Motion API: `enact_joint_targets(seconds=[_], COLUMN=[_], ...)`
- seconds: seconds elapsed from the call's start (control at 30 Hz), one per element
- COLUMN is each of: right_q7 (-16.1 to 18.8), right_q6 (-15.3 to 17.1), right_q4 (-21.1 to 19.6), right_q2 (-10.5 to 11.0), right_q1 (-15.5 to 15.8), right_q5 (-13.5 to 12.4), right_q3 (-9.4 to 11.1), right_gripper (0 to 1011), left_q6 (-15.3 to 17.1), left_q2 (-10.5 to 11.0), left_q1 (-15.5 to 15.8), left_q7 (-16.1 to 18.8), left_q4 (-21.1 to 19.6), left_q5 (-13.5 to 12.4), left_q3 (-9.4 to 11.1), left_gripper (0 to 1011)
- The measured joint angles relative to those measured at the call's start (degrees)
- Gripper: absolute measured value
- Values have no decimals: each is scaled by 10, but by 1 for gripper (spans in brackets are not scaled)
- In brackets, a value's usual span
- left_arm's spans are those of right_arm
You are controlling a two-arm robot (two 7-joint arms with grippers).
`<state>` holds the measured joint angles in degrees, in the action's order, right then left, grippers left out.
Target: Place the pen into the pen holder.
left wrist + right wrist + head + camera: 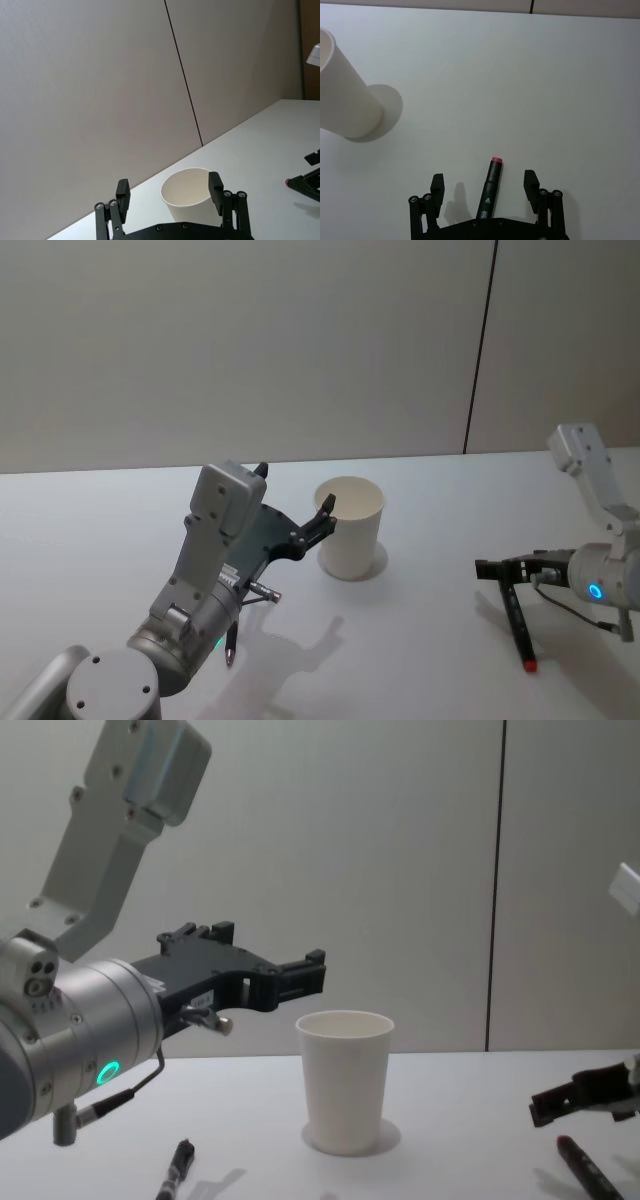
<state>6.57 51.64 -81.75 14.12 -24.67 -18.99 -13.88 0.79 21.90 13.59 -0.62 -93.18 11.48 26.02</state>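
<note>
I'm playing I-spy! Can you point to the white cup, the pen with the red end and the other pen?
white cup (352,535): head view, its side wall.
pen with the red end (518,630): head view, middle of its barrel.
other pen (177,1165): chest view, its barrel.

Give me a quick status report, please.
Right claw open, low over red-tipped pen on table. Left claw open, raised beside upright pen holder. Second pen lies by left arm.

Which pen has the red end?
The pen lying by the open right gripper, on the robot's right. The other pen, on its left, looks all dark.
</note>
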Motion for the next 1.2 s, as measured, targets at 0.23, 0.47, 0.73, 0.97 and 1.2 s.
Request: enact_joint_targets(seconds=[0.23, 0.47, 0.73, 0.97, 1.2], right_q7=[-2, -1, 5, 11, 17], right_q6=[8, 14, 21, 28, 34], right_q4=[14, 25, 41, 55, 67], right_q2=[-3, -6, -12, -17, -21], right_q1=[-9, -15, -24, -33, -41], right_q5=[9, 12, 17, 23, 32], right_q3=[1, 1, 0, -3, -4], right_gripper=[1002, 1002, 1002, 1002, 1002], left_q6=[0, 0, 0, 0, 0], left_q2=[0, 0, 0, 0, 0], left_q1=[0, 0, 0, 0, 0], left_q7=[0, 0, 0, 0, 0], left_q4=[0, 0, 0, 0, 0], left_q5=[0, 0, 0, 0, 0], left_q3=[0, 0, 0, 0, 0], left_gripper=[1000, 1000, 1000, 1000, 1000])
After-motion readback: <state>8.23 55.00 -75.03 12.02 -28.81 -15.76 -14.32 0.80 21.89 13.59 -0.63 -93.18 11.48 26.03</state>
